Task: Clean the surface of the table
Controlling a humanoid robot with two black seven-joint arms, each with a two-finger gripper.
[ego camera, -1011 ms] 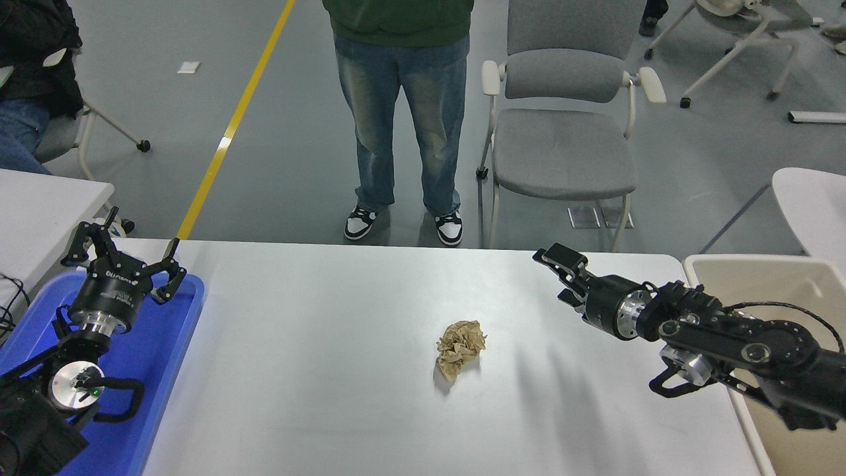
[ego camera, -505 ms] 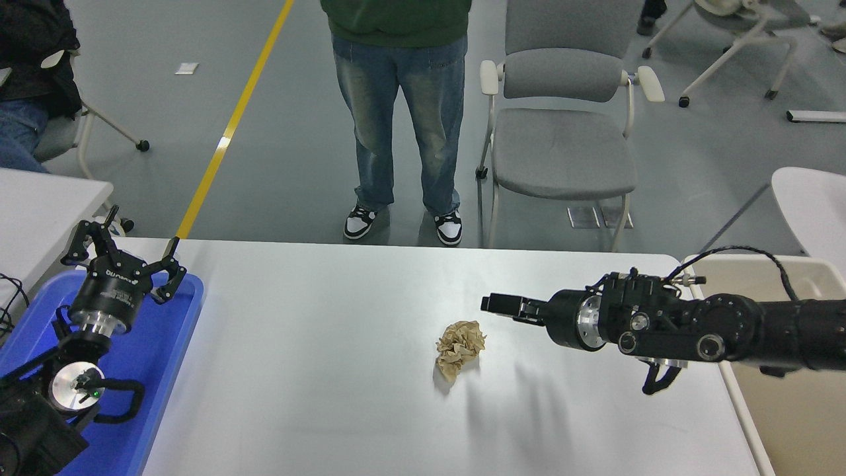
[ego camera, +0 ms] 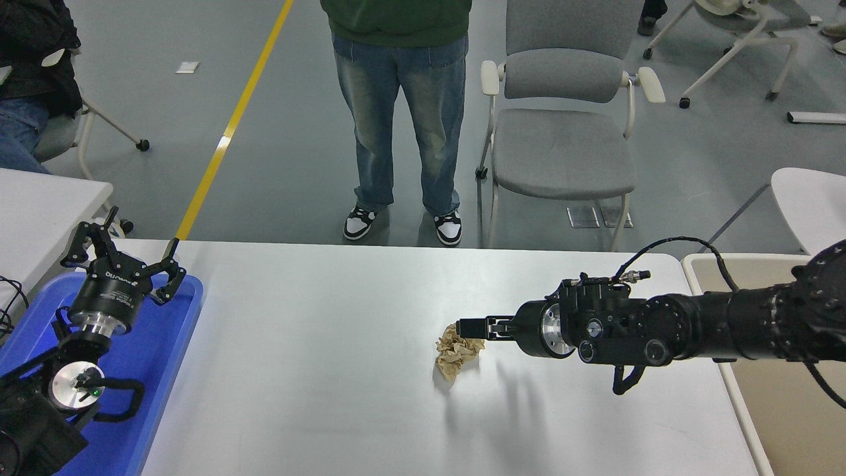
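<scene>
The table surface is a wide white tabletop with rounded corners. A crumpled brown paper ball lies on it right of the middle. My right gripper reaches in slanting down from the right, its tip at the ball's upper right edge, just above it. It is seen side-on, so its opening does not show. My left gripper is parked at the lower left over the blue tray, open and empty.
A blue tray sits at the table's left end. A beige bin stands off the right edge. A person in jeans stands at the far side beside a grey chair. Smaller white tables stand at the left and right.
My right arm has swung left and lowered, from the table's far right to the brown paper ball. The ball and the left arm have not moved.
</scene>
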